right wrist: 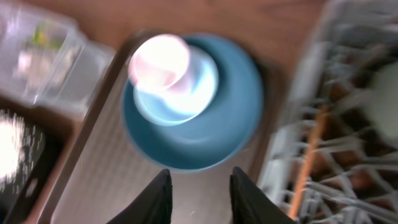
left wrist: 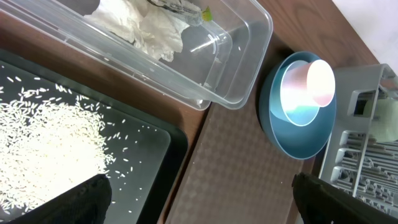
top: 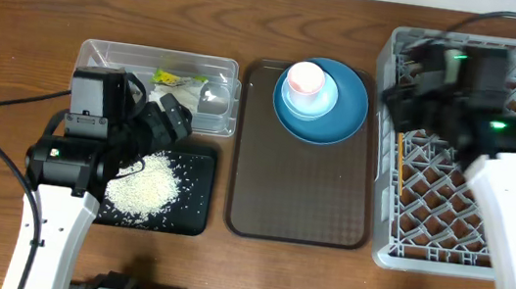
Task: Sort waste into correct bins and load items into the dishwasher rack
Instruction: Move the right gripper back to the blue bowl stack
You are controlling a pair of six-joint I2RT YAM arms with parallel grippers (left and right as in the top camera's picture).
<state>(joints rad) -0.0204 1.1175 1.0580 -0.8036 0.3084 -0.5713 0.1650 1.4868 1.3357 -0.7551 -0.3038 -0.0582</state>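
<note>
Grey plastic peg-lattice dishwasher rack (top: 427, 215) on the right is only part loaded. A pair of wooden chopsticks (right wrist: 310, 155) lies among the pegs near its left edge. A pale greenish blob (right wrist: 380, 106) deeper in reads as the mint-green bowl, but it's too blurred to be sure.

Waste side looks done:
- The crumpled white tissue (left wrist: 146, 28) and the small yellow-green printed snack wrapper (top: 175, 80) sit in the clear plastic rectangular tub (top: 97, 51).
- The loose white rice grains (top: 142, 188) are heaped on the flat black rectangular tray (top: 192, 217).
- I see no stray waste elsewhere.

Left to do, by my read: the large round blue plate (top: 345, 121) sits at the far end of the dark brown serving tray (top: 301, 199). The small pale-blue bowl (right wrist: 186, 102) is stacked on it, with the small pink cup (top: 305, 79) in the bowl. All three need to go into the rack.

- **Left gripper** (left wrist: 199, 186): hangs over the border between tub and black tray, fingers spread wide, empty.
- **Right gripper** (right wrist: 200, 177): by the rack's left edge, facing the plate stack, fingers partly apart, nothing between them.

I'd call it past halfway. The stack needs splitting, probably cup first.
</note>
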